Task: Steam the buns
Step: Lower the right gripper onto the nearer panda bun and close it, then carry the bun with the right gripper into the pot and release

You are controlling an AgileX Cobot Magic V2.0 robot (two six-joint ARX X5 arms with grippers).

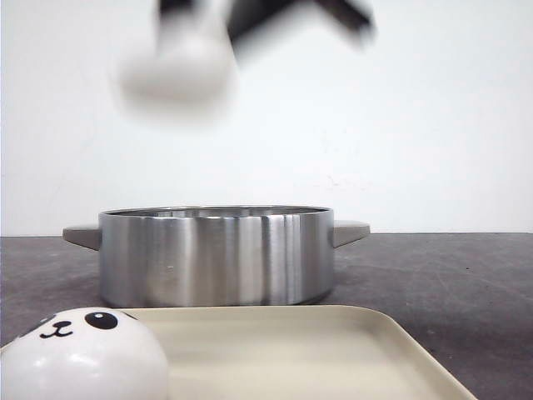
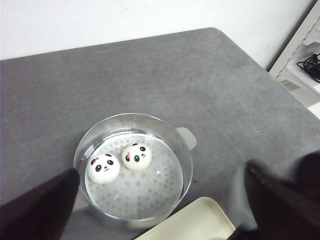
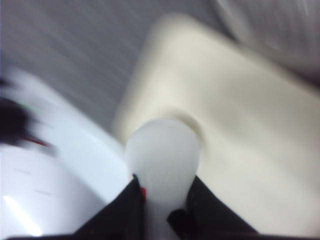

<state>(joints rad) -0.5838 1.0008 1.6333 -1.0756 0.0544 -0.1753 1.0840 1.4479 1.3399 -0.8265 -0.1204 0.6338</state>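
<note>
A steel pot stands mid-table behind a cream tray. One panda bun sits on the tray's near left corner. My right gripper is shut on a white bun above the tray. In the front view this held bun is a blur high above the pot's left side. In the left wrist view the pot holds two panda buns side by side on its perforated floor. My left gripper is wide open and empty, high over the pot.
The grey table's far edge meets a white wall. A white shelf with black cables stands beyond the table's corner. A blurred white curved object lies beside the tray. The tray's corner is near the pot.
</note>
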